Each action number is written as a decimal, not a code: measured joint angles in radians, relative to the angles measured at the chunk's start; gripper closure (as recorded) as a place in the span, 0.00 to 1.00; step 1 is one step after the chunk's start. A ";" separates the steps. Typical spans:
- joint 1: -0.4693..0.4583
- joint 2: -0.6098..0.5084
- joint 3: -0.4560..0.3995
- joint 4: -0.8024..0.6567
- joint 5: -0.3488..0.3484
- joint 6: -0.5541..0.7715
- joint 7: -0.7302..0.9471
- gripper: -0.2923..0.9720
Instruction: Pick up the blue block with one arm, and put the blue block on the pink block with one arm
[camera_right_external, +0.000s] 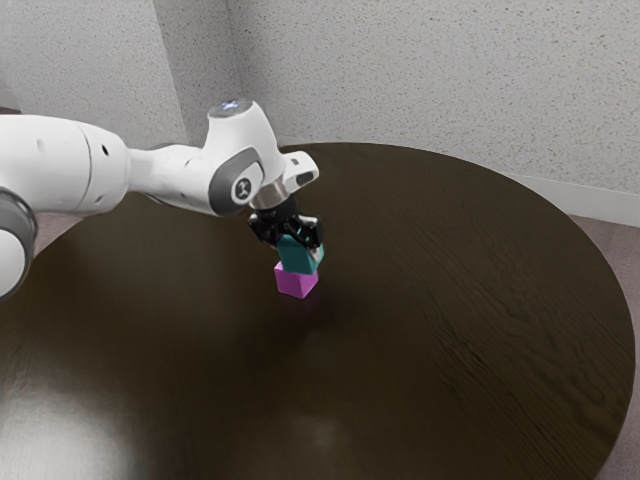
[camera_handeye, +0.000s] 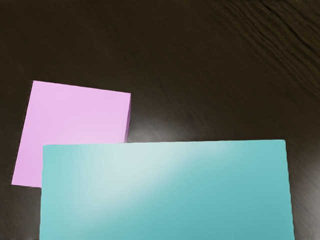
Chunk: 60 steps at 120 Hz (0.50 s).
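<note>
A teal-blue block (camera_right_external: 297, 255) is held in my black gripper (camera_right_external: 292, 243), which is shut on it from two sides. Directly beneath it a pink block (camera_right_external: 296, 284) rests on the dark round table (camera_right_external: 450, 300). In the exterior view the blue block's underside looks to be touching or just over the pink block's top; I cannot tell which. In the wrist view the blue block (camera_handeye: 165, 190) looms large under my hand and covers part of the pink block (camera_handeye: 75, 125), which pokes out to one side, so the two are not squarely aligned.
The dark wooden table's edge (camera_right_external: 600, 300) curves round at the exterior view's right. A grey speckled wall (camera_right_external: 450, 80) stands behind it. My white arm (camera_right_external: 120, 175) reaches in from the exterior view's left.
</note>
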 joint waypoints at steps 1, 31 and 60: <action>0.001 -0.002 0.000 -0.001 0.000 0.000 0.000 0.50; 0.053 0.009 0.000 0.020 0.008 -0.002 0.007 0.51; 0.067 0.042 -0.001 0.052 0.019 -0.003 0.020 0.51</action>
